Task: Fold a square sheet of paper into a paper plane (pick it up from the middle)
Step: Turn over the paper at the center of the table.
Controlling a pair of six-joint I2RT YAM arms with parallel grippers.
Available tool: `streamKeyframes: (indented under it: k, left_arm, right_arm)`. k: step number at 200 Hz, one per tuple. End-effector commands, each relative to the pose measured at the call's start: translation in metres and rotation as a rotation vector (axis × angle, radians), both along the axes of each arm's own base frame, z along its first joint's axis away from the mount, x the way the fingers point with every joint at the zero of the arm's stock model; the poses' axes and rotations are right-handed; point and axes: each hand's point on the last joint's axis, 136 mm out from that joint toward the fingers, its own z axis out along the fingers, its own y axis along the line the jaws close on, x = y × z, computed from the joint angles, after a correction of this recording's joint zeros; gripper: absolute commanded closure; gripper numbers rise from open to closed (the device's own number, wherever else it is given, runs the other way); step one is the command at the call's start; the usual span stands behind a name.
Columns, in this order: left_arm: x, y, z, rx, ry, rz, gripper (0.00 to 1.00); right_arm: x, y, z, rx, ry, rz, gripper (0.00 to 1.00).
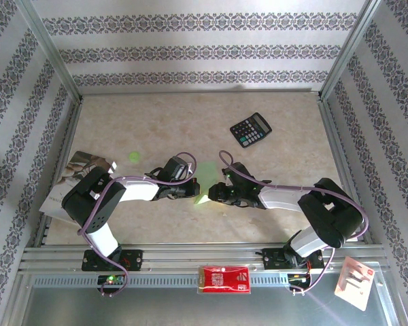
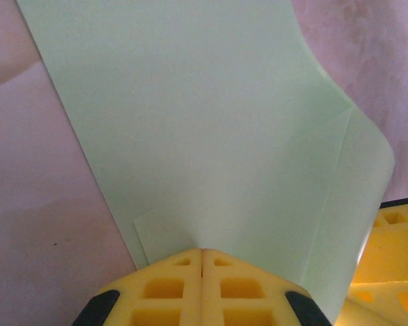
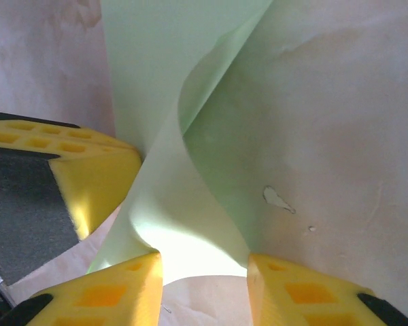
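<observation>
The square sheet of paper (image 1: 202, 199), light green, hangs curled between my two grippers near the middle of the table; it is one bent sheet with a crease (image 2: 340, 163), not a dart shape. My left gripper (image 2: 202, 251) is shut on its near edge, the yellow fingertips pressed together with the paper (image 2: 204, 122) fanning out from them. My right gripper (image 3: 204, 261) stands open, its fingers apart on either side of the paper's lower edge (image 3: 170, 204), which brushes the left fingertip (image 3: 132, 272). In the top view the grippers (image 1: 190, 190) (image 1: 215, 193) face each other with a small gap between them.
A black calculator (image 1: 251, 129) lies at the back right. A tiny green dot (image 1: 134, 157) and a booklet (image 1: 78, 170) are on the left. A red-and-white packet (image 1: 224, 278) and a card (image 1: 357, 280) sit on the front rail. Metal posts frame the table.
</observation>
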Motion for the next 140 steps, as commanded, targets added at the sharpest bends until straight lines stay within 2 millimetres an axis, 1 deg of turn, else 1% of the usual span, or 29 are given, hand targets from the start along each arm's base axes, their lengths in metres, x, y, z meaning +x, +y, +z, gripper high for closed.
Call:
streamKeyframes:
  k: [1, 47, 56, 72, 108, 140]
  left_arm:
    - [-0.023, 0.034, -0.041, 0.152, 0.117, 0.019, 1.00]
    - [-0.024, 0.034, -0.040, 0.150, 0.119, 0.018, 1.00]
    - [-0.024, 0.034, -0.040, 0.152, 0.117, 0.018, 1.00]
    - [-0.023, 0.034, -0.039, 0.152, 0.117, 0.019, 1.00]
    - [-0.024, 0.034, -0.038, 0.149, 0.115, 0.018, 1.00]
    - [-0.024, 0.035, -0.037, 0.153, 0.114, 0.019, 1.00]
  right_arm:
    - [0.005, 0.004, 0.006, 0.050, -0.037, 0.020, 0.59]
    - [0.011, 0.006, 0.014, 0.085, -0.066, 0.027, 0.51]
    - [0.011, 0.008, 0.016, 0.101, -0.065, 0.030, 0.47]
    - [0.010, 0.008, 0.018, 0.122, -0.061, 0.024, 0.46]
    - [0.003, 0.001, 0.019, 0.140, -0.050, -0.022, 0.51]
    - [0.000, -0.006, 0.022, 0.153, -0.052, -0.067, 0.63]
